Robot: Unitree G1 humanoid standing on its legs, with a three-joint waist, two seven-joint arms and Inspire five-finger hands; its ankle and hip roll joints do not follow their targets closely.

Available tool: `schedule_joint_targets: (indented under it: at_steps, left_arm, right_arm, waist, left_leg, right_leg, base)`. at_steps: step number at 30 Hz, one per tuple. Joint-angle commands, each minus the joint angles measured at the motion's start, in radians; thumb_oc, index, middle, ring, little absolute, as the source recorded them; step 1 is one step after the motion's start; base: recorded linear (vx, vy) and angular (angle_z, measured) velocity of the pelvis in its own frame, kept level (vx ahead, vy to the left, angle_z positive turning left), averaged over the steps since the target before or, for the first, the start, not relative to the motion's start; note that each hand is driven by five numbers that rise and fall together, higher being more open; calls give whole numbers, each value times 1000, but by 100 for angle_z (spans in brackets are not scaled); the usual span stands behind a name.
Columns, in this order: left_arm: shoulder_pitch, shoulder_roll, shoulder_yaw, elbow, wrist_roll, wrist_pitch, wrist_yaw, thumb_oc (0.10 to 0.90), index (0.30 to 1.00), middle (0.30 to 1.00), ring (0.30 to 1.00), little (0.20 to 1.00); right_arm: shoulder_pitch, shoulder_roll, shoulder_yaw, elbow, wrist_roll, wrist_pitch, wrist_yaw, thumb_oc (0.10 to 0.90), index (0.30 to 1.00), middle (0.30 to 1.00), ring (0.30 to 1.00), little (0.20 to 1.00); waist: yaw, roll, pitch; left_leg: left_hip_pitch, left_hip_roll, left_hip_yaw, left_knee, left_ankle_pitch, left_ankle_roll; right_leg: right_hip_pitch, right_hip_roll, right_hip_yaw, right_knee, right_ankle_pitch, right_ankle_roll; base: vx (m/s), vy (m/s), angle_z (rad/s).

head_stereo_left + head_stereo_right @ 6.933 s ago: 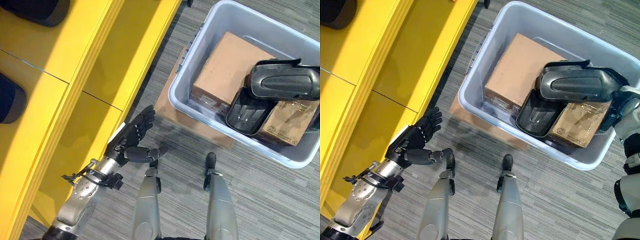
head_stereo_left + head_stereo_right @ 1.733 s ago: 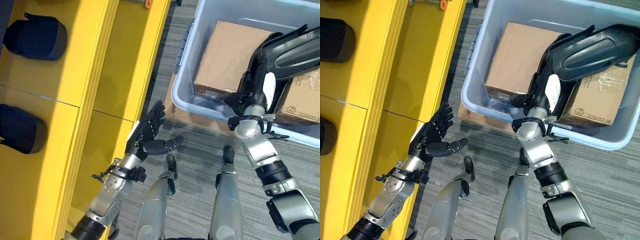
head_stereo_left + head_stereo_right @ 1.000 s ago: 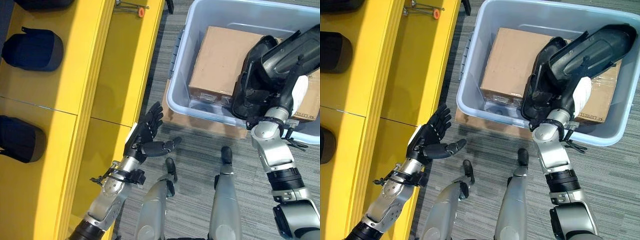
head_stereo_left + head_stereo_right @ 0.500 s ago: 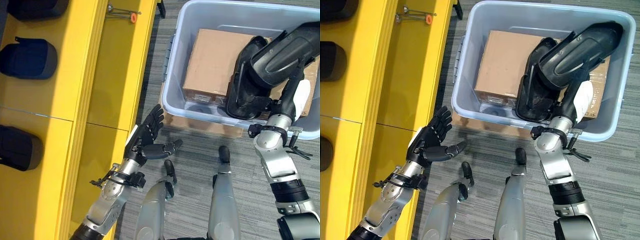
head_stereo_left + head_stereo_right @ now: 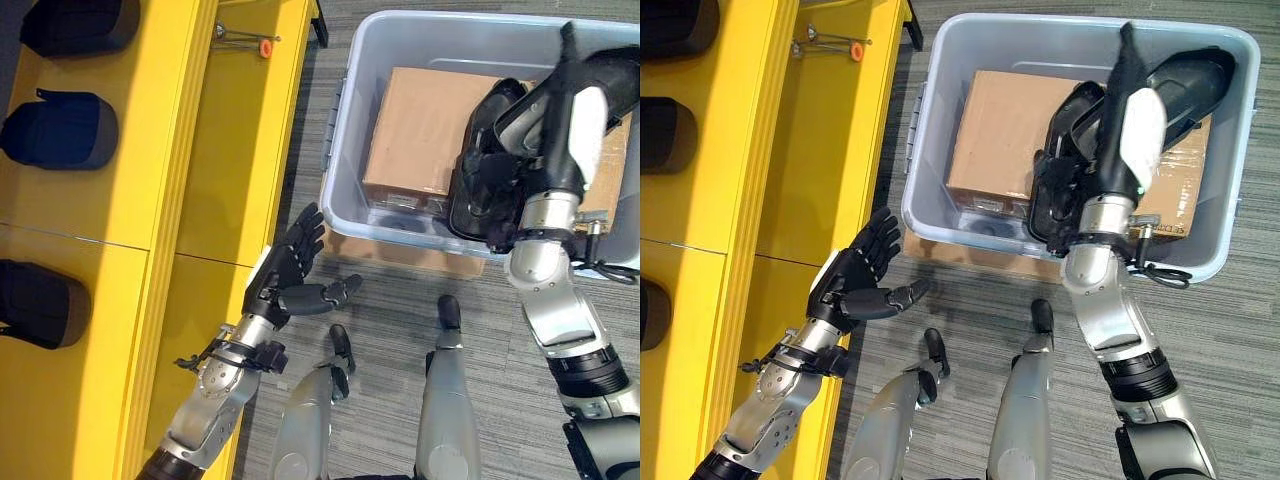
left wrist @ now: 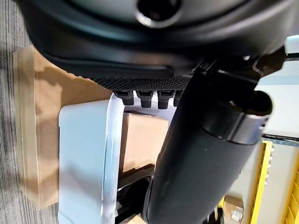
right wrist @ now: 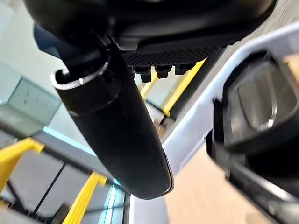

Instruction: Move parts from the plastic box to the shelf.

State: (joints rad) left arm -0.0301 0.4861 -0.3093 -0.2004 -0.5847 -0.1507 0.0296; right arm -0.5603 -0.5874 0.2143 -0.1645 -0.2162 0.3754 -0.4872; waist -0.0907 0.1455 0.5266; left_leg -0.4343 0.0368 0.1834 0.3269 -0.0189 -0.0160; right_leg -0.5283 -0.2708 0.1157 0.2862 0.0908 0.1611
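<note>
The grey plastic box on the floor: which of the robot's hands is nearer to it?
Right. The right hand is over the grey plastic box, among the black plastic parts inside; the left hand is open beside the yellow shelf, short of the box.

Yellow shelf [image 5: 230, 150], pale grey-blue plastic box [image 5: 940, 120], brown cartons [image 5: 1005, 125], seemingly black parts [image 5: 1070, 190].

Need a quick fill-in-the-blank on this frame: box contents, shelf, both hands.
1. The plastic box is pale ____.
2. The shelf beside it is ____.
3. The left hand hovers open over the floor, holding ____.
4. The right hand reaches into the box at a ____ moulded part lying on cardboard boxes.

Missing: grey; yellow; nothing; black
</note>
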Motion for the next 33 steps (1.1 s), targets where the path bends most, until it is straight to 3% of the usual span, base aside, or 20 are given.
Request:
schedule_joint_targets:
  at_steps: [1, 7, 10, 12, 15, 25, 33]
  left_arm:
    - [2, 21, 84, -161, -14, -61, -24, 900, 1000, 1000, 1000, 1000]
    - [-8, 26, 79, -150, -14, -67, -30, 900, 1000, 1000, 1000, 1000]
    - [-13, 25, 72, -144, -11, -70, -32, 900, 1000, 1000, 1000, 1000]
    - [-5, 24, 65, -137, -7, -79, -36, 900, 1000, 1000, 1000, 1000]
    - [-7, 21, 58, -129, -6, -90, -28, 900, 1000, 1000, 1000, 1000]
    - [-22, 21, 30, -118, -19, -97, -23, 900, 1000, 1000, 1000, 1000]
    - [-20, 23, 23, -119, -31, -97, -28, 900, 1000, 1000, 1000, 1000]
  right_arm:
    - [-156, -56, -34, -137, -128, -86, -32, 900, 1000, 1000, 1000, 1000]
    - [-198, -49, -7, -109, -136, -31, -39, 900, 1000, 1000, 1000, 1000]
    - [-214, -36, 0, -57, -114, 19, -103, 900, 1000, 1000, 1000, 1000]
    - [-221, -43, -24, 36, -80, -4, -192, 900, 1000, 1000, 1000, 1000]
    - [-225, -45, -58, 81, -61, -34, -233, 900, 1000, 1000, 1000, 1000]
    - [-315, -103, -109, 209, -13, 21, -226, 900, 1000, 1000, 1000, 1000]
    - [-342, -137, -107, 267, -3, 13, -175, 900, 1000, 1000, 1000, 1000]
  waist:
    - [1, 37, -7]
    - [11, 36, -7]
    - [16, 37, -7]
    - [20, 42, -7]
    - [18, 49, -7]
    - [24, 80, -7]
    - [23, 96, -7]
  left_leg:
    - [69, -67, 5, 12, -135, 70]
    - [72, -69, -1, 9, -135, 71]
    - [70, -70, -2, 9, -135, 72]
    - [68, -74, -6, 7, -134, 74]
    - [63, -79, -9, 5, -132, 74]
    - [43, -88, -9, 10, -126, 70]
    - [43, -90, -3, 13, -132, 67]
  right_leg:
    - [55, 119, -63, 25, -135, -95]
    - [60, 116, -70, 22, -133, -93]
    - [59, 113, -73, 22, -133, -93]
    - [60, 109, -76, 20, -132, -93]
    - [54, 108, -74, 21, -133, -92]
    - [32, 102, -69, 30, -136, -95]
    - [26, 98, -68, 37, -145, -95]
  base:
    - [0, 0, 0]
    - [0, -2, 3]
    - [-2, 1, 4]
    - [0, 0, 0]
    - [3, 12, 0]
    - [8, 16, 0]
    - [4, 4, 0]
